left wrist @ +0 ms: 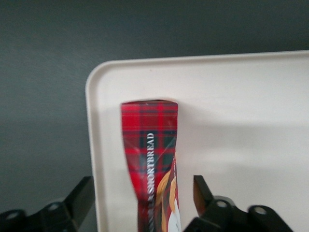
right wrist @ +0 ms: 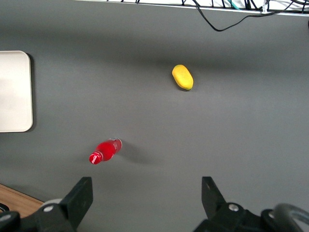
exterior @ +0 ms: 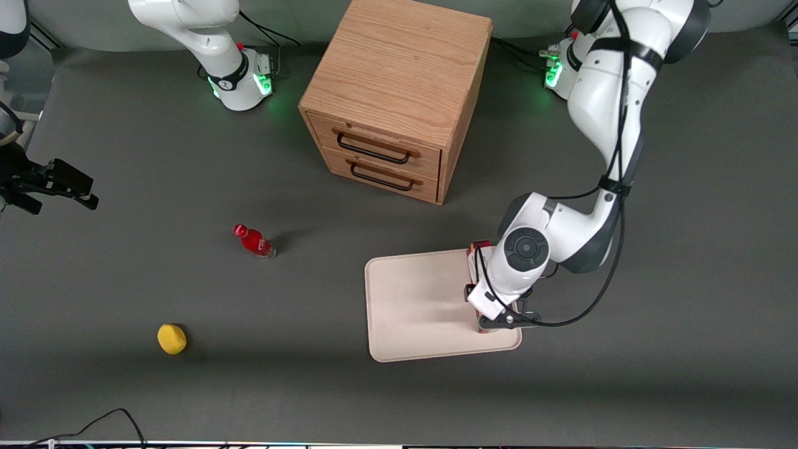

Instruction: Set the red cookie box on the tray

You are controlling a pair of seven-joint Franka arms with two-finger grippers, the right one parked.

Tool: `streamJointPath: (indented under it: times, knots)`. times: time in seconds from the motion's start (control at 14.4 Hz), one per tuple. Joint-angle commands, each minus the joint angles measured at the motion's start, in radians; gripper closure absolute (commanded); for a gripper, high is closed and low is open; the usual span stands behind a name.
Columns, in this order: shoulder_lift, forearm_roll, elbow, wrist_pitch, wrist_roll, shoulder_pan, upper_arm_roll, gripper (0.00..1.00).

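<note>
The red cookie box (left wrist: 149, 135), a narrow tartan carton with cookie pictures, lies on the cream-white tray (left wrist: 241, 96) along its rim toward the working arm's end. In the front view only its ends (exterior: 475, 249) show under the wrist, on the tray (exterior: 411, 299). My left gripper (left wrist: 142, 180) is just above the box and is open. Its fingers (left wrist: 82, 193) stand clear on either side of the carton with a gap on each side. In the front view the gripper (exterior: 485, 296) is mostly hidden under the wrist.
A wooden two-drawer cabinet (exterior: 399, 93) stands farther from the front camera than the tray. A small red bottle (exterior: 254, 241) and a yellow lemon-like object (exterior: 171, 338) lie toward the parked arm's end of the grey table.
</note>
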Motion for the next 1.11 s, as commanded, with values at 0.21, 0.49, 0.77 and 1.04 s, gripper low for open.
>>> streamJointPath:
  times: [0.21,0.49,0.77,1.04]
  knots:
    - [-0.323,0.010,-0.047,-0.318,0.154,0.098,0.001,0.00]
    - [-0.448,-0.036,-0.070,-0.464,0.409,0.222,0.001,0.00]
    - [-0.609,-0.067,-0.173,-0.542,0.609,0.342,0.004,0.00]
    - [-0.778,-0.096,-0.340,-0.537,0.652,0.379,0.009,0.00]
